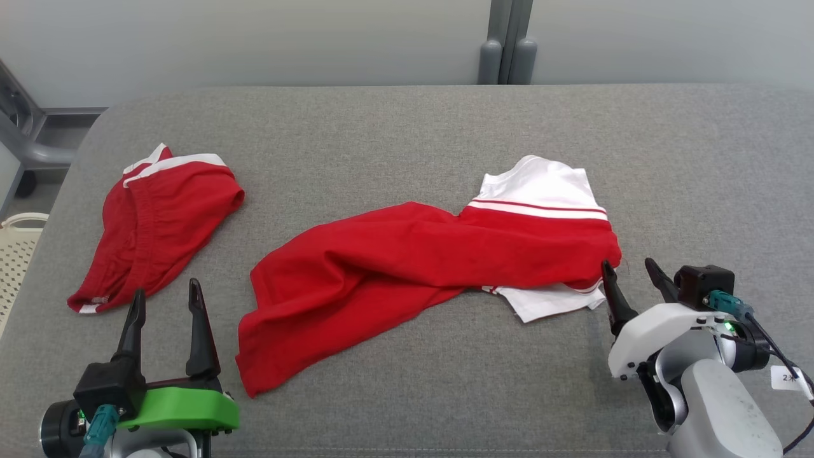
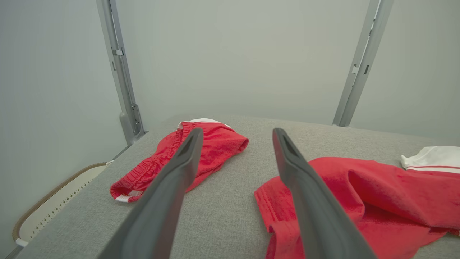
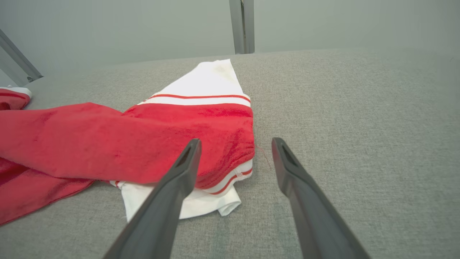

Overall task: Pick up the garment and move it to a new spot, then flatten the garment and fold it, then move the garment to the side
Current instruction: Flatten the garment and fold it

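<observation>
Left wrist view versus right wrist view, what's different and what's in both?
Left wrist view adds the open left end effector, a pale perforated basket and a red hem. Right wrist view adds the open right end effector and a white sleeve tucked beneath red cloth. Both share the red and white garment and the grey padded surface.

Matt cloth garment [image 1: 407, 267], woven table [image 1: 407, 127]

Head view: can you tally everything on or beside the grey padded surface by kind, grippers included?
Red and white shirt: 1
Red shorts: 1
Grippers: 2, the left gripper and the right gripper, both open
Pale perforated basket: 1
Total: 5
</observation>
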Motion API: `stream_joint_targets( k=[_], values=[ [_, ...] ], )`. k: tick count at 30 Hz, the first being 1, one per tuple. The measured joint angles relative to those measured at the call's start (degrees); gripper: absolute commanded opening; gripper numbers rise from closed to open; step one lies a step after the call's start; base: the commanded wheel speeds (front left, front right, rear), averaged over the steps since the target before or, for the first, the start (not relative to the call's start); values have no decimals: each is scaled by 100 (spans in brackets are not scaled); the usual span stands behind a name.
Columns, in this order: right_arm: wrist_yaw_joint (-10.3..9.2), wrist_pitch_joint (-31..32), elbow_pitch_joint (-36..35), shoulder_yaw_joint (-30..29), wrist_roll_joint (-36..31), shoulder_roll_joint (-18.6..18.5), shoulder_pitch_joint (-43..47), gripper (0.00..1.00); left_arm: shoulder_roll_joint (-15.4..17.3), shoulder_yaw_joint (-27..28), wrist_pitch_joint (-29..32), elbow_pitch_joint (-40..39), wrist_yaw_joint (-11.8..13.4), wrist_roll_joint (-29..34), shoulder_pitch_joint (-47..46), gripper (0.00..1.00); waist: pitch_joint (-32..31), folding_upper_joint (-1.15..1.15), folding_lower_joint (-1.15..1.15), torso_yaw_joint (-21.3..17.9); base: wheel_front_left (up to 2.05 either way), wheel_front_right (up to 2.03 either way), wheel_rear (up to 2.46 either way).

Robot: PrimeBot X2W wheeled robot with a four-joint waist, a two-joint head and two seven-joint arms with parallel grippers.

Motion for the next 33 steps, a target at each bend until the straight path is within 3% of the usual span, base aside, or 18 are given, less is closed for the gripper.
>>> stream_joint_targets(
  k=[6, 15, 21, 22, 23, 24, 33],
  values=[
    [2, 474, 539, 213, 218, -121, -369, 100, -11, 0, 0, 70, -42, -7, -4, 100, 18, 0, 0, 67, 0, 0, 0],
    [1, 648, 1267, 313, 415, -458, -889, 100, -20, -77, 0, 96, -68, -5, -49, 100, 140, 0, 0, 198, 0, 0, 0],
    [1, 593, 1751, 538, 658, -465, -1195, 100, -21, -132, -1, 138, -93, -37, -115, 100, 220, 0, 0, 339, 0, 0, 0],
    [1, 584, 1835, 578, 709, -469, -1242, 83, -21, -144, 0, 146, -93, -45, -129, 100, 228, 0, 0, 364, 0, 0, 0],
    [0, 560, 1920, 623, 755, -477, -1291, 33, -21, -154, 0, 152, -93, -49, -138, 100, 236, 0, 0, 387, 0, 0, 0],
    [0, 533, 1989, 669, 799, -481, -1326, 0, -21, -163, 0, 158, -93, -53, -142, 100, 243, 0, 0, 405, 0, 0, 0],
    [1, -64, 2090, 1106, 1182, -554, -1534, 0, -22, -129, 0, 188, -67, -81, -142, 100, 217, 0, 0, 303, 0, 0, 0]
  ],
)
